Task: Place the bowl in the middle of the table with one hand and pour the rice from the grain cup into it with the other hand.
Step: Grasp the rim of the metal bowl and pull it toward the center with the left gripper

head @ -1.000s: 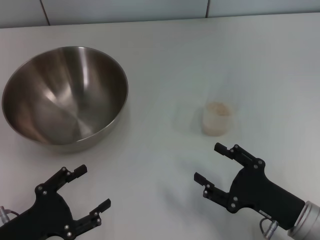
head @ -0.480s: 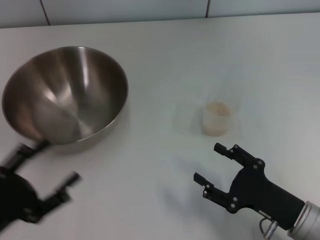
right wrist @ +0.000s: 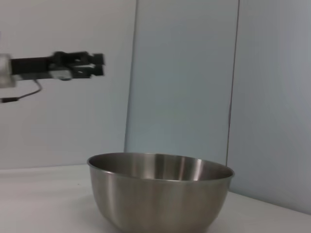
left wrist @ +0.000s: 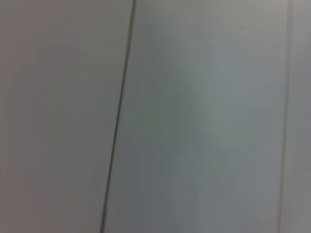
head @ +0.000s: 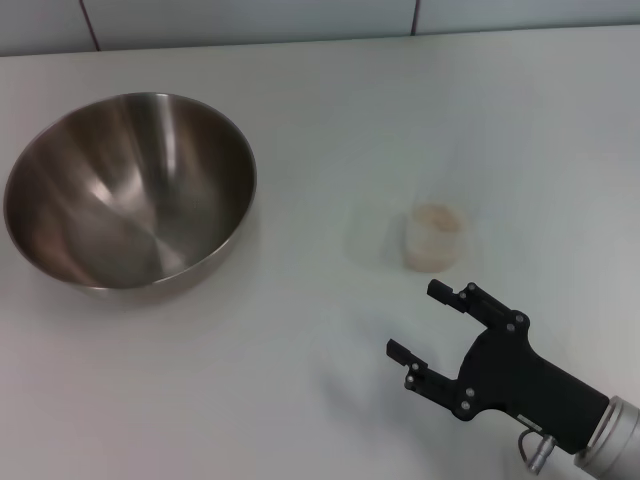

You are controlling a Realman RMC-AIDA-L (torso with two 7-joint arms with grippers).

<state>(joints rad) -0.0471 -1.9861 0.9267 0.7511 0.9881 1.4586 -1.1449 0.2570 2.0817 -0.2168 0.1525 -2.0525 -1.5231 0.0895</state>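
Note:
The steel bowl (head: 130, 190) stands on the white table (head: 330, 120) at the left. It also fills the lower middle of the right wrist view (right wrist: 160, 194). The frosted grain cup (head: 434, 245) stands upright right of centre, with pale rice (head: 435, 216) inside. My right gripper (head: 417, 320) is open and empty, low over the table just in front of the cup and not touching it. My left gripper is out of the head view. It shows only in the right wrist view (right wrist: 80, 65), raised well above the table, beyond the bowl.
A grey panelled wall (head: 250, 20) runs along the table's far edge. The left wrist view shows only wall panels with a dark seam (left wrist: 119, 116).
My left gripper has swung left and up, out of the head view. The right gripper, bowl and cup have hardly moved.

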